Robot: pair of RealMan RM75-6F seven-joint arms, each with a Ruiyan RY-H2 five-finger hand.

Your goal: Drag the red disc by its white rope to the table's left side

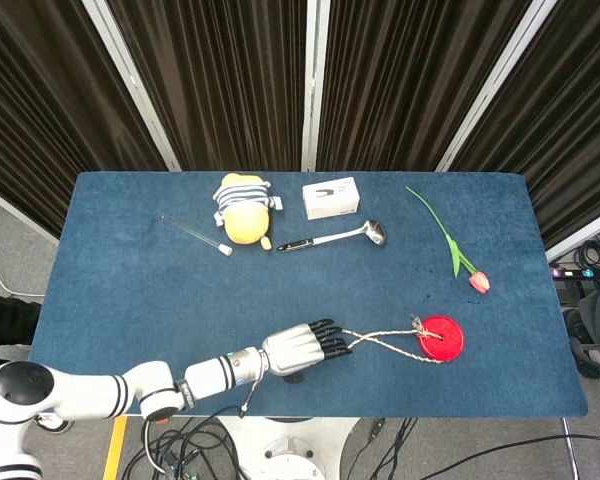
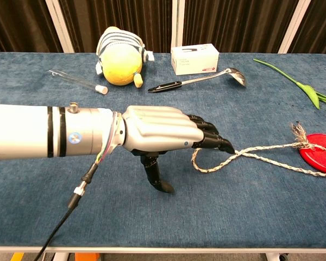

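Hovering open-fingered over the white rope's [image 2: 244, 156] loop at lower centre, the left hand [image 2: 163, 130] held nothing — a shallow close might miss, leaving the red disc [image 1: 441, 338] lower right.

The left arm reaches in low from the left, forearm nearly level. Its silver-backed left hand [image 1: 302, 347] [image 2: 162, 133] lies palm down, black fingers [image 2: 211, 139] stretched forward close together, thumb pointing downward beneath the palm, holding nothing.

Red disc [image 1: 442, 337] flat, front-right of table — white rope [image 1: 390, 338] trailing leftward, looped.
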